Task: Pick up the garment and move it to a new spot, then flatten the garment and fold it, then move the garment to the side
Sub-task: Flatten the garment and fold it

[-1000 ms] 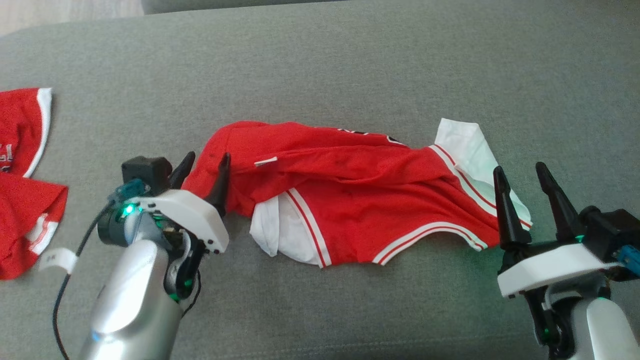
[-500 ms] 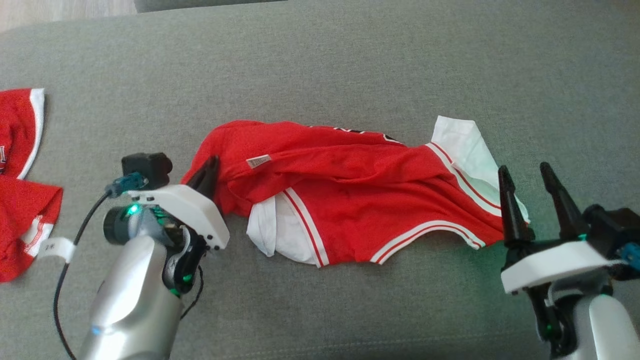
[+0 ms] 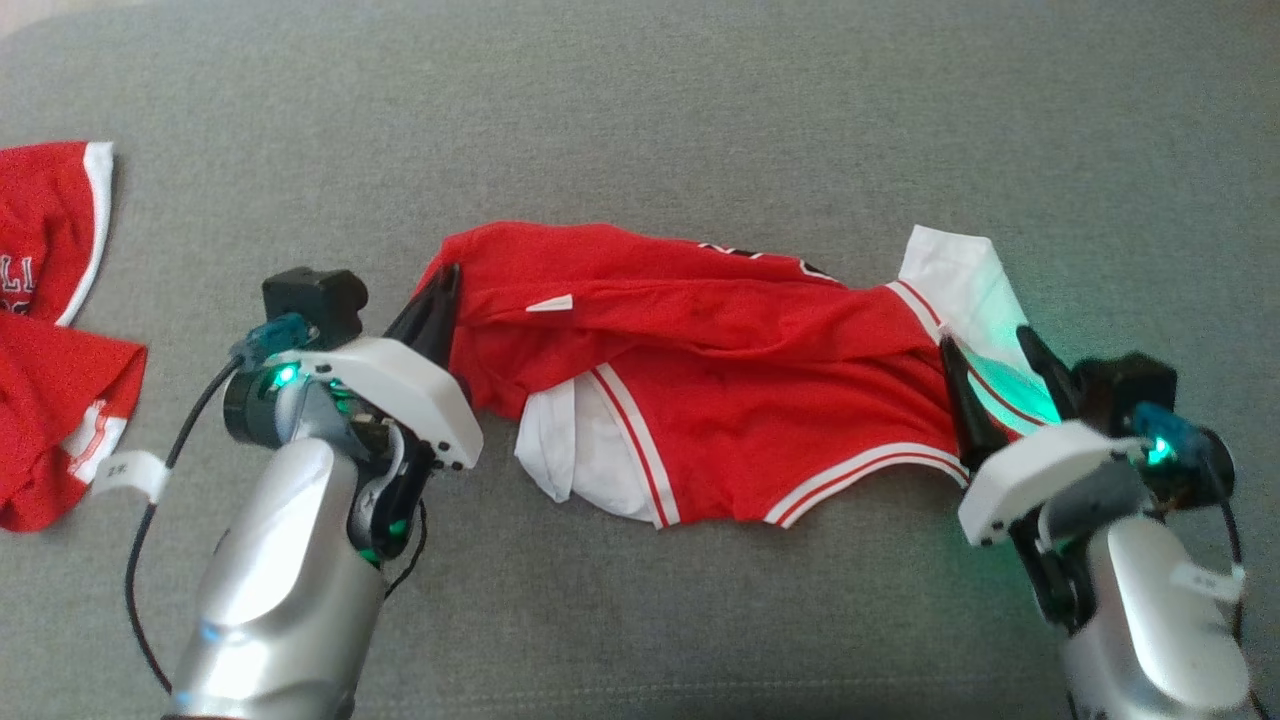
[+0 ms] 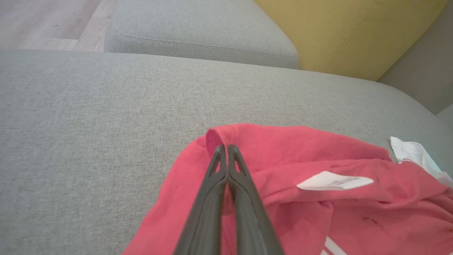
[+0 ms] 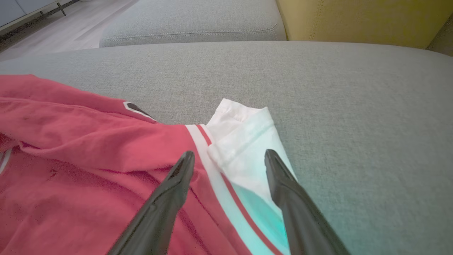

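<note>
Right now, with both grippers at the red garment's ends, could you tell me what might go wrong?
The left gripper pinches only a thin edge fold of the garment, which may slip out. The right gripper, open over the white flap, might catch just one layer, so the bunched cloth could lift unevenly.

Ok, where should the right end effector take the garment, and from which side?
Take the striped hem beside the white flap at the garment's right end, coming in low from the robot's own side. That edge lies flat and free, and the open right end effector straddles it.
</note>
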